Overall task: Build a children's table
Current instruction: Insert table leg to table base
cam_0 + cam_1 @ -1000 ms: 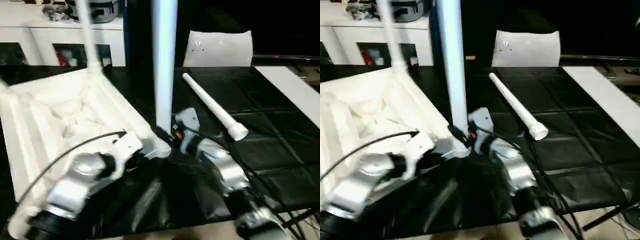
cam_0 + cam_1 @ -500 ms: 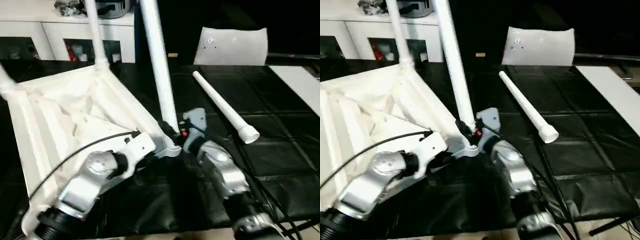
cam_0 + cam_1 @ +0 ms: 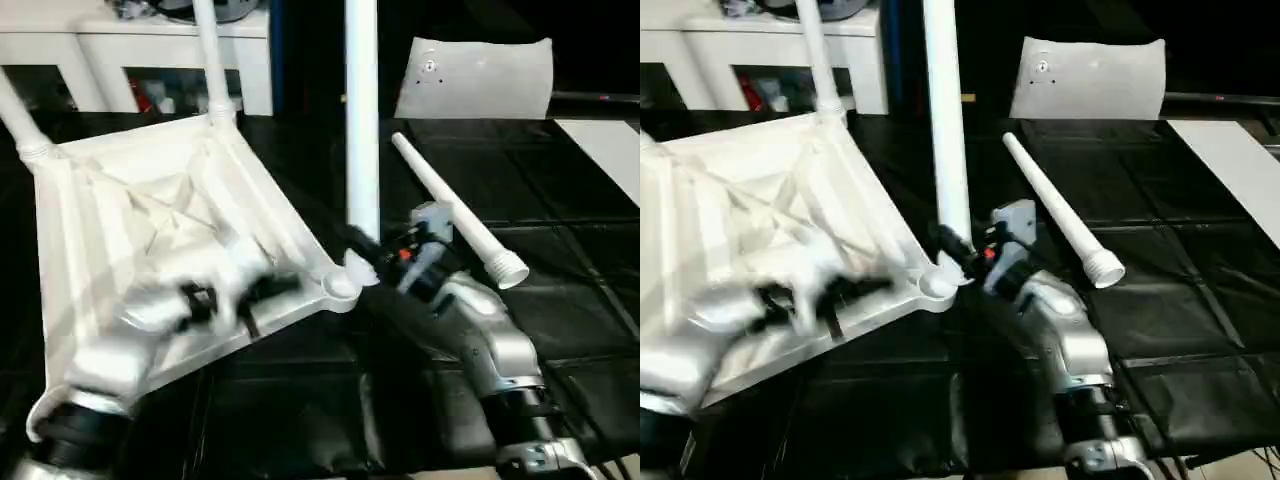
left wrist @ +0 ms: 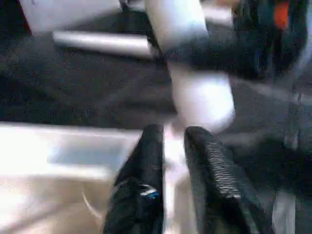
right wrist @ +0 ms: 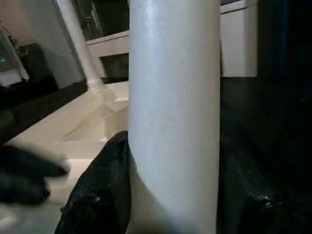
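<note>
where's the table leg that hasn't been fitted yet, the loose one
The loose leg lies flat on the black work surface, on the robot's right side, just beyond the right gripper, which holds another leg upright beside the upturned tabletop.

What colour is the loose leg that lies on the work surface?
White, like the rest of the table; the loose leg shows best in the left eye view, against the black work surface.

upright leg [image 3: 945,130] in right gripper [image 3: 962,252]

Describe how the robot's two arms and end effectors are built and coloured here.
Both forearms are silver metal cylinders with black ribbed collars. The right end effector has a grey housing, an orange-red mark, black fingers and black cables. The left end effector has ridged black fingers.
</note>
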{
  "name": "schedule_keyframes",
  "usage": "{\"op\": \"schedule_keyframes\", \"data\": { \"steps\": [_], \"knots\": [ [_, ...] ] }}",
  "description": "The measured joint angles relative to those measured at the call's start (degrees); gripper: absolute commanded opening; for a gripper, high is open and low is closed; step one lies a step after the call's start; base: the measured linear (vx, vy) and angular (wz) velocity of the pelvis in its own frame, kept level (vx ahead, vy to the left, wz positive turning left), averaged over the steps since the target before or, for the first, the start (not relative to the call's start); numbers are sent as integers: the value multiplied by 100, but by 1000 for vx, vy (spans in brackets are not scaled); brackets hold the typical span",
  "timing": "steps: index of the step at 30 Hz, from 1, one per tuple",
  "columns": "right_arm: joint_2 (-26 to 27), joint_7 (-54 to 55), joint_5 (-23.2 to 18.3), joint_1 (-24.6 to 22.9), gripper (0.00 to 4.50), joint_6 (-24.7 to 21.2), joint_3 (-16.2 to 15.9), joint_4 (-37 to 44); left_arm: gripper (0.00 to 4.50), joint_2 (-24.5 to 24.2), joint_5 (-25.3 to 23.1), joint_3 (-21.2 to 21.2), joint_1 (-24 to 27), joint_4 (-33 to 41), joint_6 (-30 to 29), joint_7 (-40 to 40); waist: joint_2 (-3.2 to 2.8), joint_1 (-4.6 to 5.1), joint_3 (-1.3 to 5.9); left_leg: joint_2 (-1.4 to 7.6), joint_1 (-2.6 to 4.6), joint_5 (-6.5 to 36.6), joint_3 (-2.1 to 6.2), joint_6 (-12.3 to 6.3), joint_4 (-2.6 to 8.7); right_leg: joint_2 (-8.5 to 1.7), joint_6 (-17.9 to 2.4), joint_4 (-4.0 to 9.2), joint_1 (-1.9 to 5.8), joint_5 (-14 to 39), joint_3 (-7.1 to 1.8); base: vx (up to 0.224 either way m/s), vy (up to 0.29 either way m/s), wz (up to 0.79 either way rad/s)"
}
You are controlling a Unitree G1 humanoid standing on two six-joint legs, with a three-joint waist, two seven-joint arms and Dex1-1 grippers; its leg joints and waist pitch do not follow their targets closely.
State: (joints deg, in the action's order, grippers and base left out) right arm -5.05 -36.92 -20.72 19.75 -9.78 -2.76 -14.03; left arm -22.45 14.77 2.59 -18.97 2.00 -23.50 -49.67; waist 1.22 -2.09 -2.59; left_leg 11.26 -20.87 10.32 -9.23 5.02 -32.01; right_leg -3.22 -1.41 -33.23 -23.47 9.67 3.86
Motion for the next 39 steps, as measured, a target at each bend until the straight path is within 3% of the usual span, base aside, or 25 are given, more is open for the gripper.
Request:
{"op": "schedule_keyframes", "data": {
  "steps": [2, 8, 12, 13, 18, 22, 26, 32, 33, 39],
  "knots": [
    [35, 0, 0, -31, 189, -120, -114, 104, 104, 105, -6, -193, -312, -146, -41, 367, 1, -7, -1, 15, 14, 0, -16, 2, -24, 0, -1, -3, 2, -8, 3, 0, 0, 0],
    [27, -96, 6, -134, 189, -260, -384, 516, 167, 501, -461, -558, -1616, -1040, -383, 1920, 25, -43, -10, 32, 1, -1, -33, 0, -70, -8, 21, -2, 9, -30, 1, 0, 0, 0],
    [14, -117, 68, -180, 189, -279, -471, 533, 185, 644, -436, -546, -1961, -1259, -424, 2049, 34, -93, -11, 34, -5, 0, -43, -2, -72, -9, 11, -2, 4, -37, 0, 0, 0, 0],
    [3, -116, 91, -181, 189, -305, -478, 535, 211, 695, -414, -524, -2038, -1368, -462, 1999, 35, -110, -11, 36, -10, -1, -44, -2, -72, -8, 10, -2, 1, -37, 2, 0, 0, 0],
    [-26, -96, 181, -176, 189, -328, -567, 531, 230, 819, -167, -262, -2114, -1339, -433, 1427, 35, -151, -12, 37, -21, -1, -45, -3, -72, -8, 10, -3, -9, -37, 4, 0, 0, 0],
    [-122, 66, 366, -81, 189, -243, -520, 404, 265, 845, 355, -26, -1976, -536, -535, 764, 34, -157, -12, 37, -16, -1, -49, -2, -74, -9, 10, -14, -9, -37, 2, 0, 0, 0],
    [-139, 170, 466, 13, 189, -236, -484, 329, 283, 861, 486, 179, -1962, -267, -618, 540, 34, -147, -12, 41, -9, -3, -51, 1, -90, -9, 10, -46, -8, -36, 0, 0, 0, 0],
    [-146, 227, 526, 43, 189, -243, -453, 236, 283, 843, 377, 229, -1960, -224, -588, 625, 36, -127, -14, 48, -8, -2, -48, 1, -135, -9, 42, -86, -10, -18, -2, 0, 0, 0],
    [-138, 252, 532, 59, 189, -248, -452, 236, 310, 841, 369, 222, -1961, -224, -561, 650, 36, -128, -14, 49, -9, -2, -48, 1, -141, -9, 42, -89, -10, -19, -1, 0, 0, 0],
    [-145, 357, 533, 93, 189, -323, -413, 238, 355, 591, 607, -117, -1799, -64, -666, 655, 32, -120, -14, 50, -12, -2, -46, 1, -151, -9, 31, -91, -10, -26, -2, 0, 0, 0]
  ]
}}
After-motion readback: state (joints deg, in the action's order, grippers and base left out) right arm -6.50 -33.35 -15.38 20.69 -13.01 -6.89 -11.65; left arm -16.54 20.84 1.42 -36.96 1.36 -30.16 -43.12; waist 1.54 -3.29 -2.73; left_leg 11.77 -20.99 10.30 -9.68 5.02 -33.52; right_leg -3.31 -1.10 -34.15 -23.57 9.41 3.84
